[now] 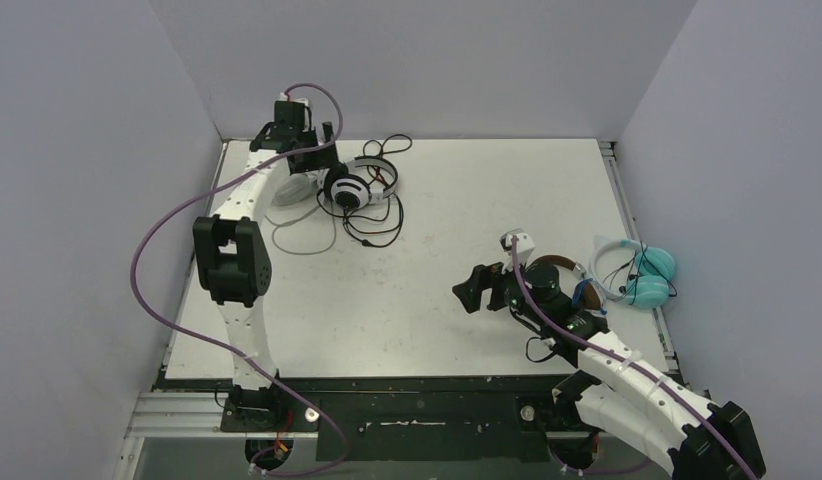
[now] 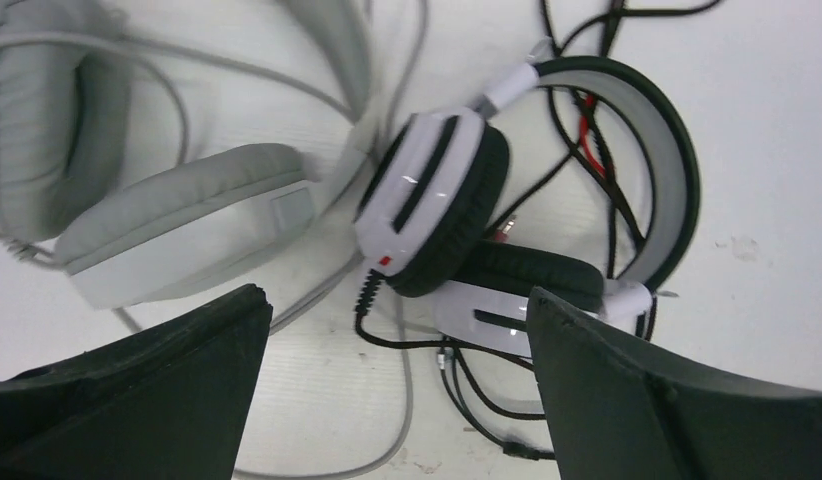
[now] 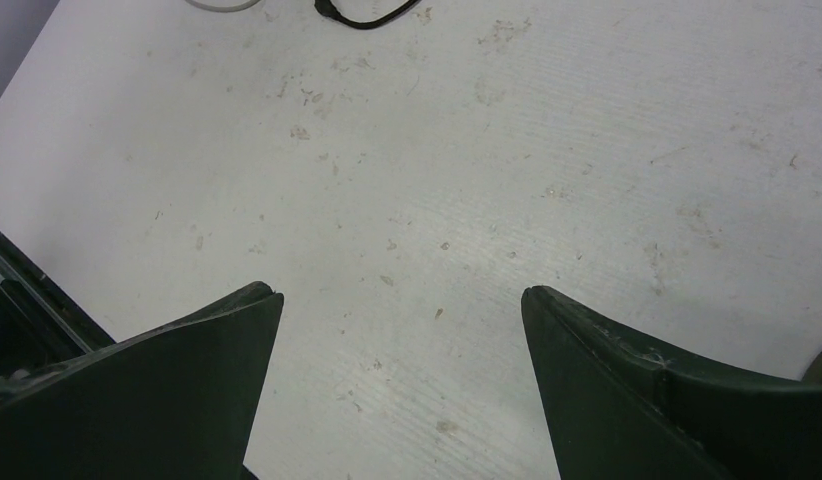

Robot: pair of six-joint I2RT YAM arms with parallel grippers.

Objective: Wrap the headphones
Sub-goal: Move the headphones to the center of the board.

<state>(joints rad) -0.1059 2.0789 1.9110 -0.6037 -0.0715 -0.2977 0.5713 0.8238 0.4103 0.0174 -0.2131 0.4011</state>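
Wrapping not begun, by our read; both grippers gape open, holding nothing.
Black-and-white over-ear headset (image 2: 432,200) lies just under left gripper (image 2: 395,300), its black cable (image 2: 397,342) sprawled loose; pale grey padded headset (image 2: 177,220) beside it, grey cord (image 2: 405,400) unwound; brown headset (image 1: 557,265) and light teal headset (image 1: 652,277) sit behind right gripper (image 3: 402,295).

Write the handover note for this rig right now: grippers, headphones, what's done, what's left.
Left gripper: open, empty, hovering over the black-and-white headphones with black cable, which lie beside the pale grey headphones with grey cable, far left.
Right gripper: open, empty, over bare white table.
Brown headphones sit partly under the right arm; light teal headphones lie at the table's right edge.
Done: nothing confirmed wrapped; black and grey cables lie loose.
Left: wrap those two; check brown and teal.
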